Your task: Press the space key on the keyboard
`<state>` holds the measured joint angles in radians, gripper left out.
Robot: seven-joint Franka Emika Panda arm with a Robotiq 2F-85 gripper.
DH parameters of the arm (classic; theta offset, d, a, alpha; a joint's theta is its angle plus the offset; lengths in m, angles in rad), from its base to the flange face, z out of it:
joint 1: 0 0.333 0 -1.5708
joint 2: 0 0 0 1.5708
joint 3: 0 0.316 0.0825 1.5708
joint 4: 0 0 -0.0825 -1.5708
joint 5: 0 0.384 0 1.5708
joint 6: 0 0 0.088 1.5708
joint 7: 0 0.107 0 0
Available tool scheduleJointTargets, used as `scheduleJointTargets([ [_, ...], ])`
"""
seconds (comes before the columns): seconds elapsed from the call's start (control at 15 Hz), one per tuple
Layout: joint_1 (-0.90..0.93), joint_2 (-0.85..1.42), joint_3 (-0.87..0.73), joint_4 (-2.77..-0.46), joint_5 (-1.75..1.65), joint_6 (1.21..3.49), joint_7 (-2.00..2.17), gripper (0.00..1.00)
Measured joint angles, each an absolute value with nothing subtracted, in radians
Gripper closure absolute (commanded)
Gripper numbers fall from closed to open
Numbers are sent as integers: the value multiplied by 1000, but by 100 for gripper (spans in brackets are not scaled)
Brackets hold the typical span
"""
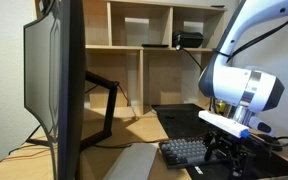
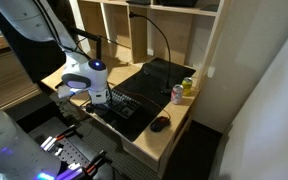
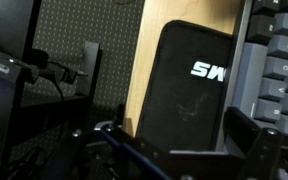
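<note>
The keyboard, black with dark grey keys, lies on the wooden desk in front of the monitor. It also shows in an exterior view and at the right edge of the wrist view. My gripper hangs just above the keyboard's end and also shows in an exterior view. In the wrist view my gripper looks open and empty, with its fingers to either side of a black pad with white letters. The space key can be made out.
A large monitor stands beside the keyboard, and a pale grey slab lies in front of it. A black mouse, two cans and a black desk mat are on the desk. Wooden shelves stand behind it.
</note>
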<state>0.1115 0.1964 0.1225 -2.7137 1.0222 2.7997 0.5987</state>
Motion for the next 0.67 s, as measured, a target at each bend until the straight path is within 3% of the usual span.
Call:
scheduleJointTargets([
  [0.67, 113, 178, 159, -2743, 1157, 2825, 444, 0],
])
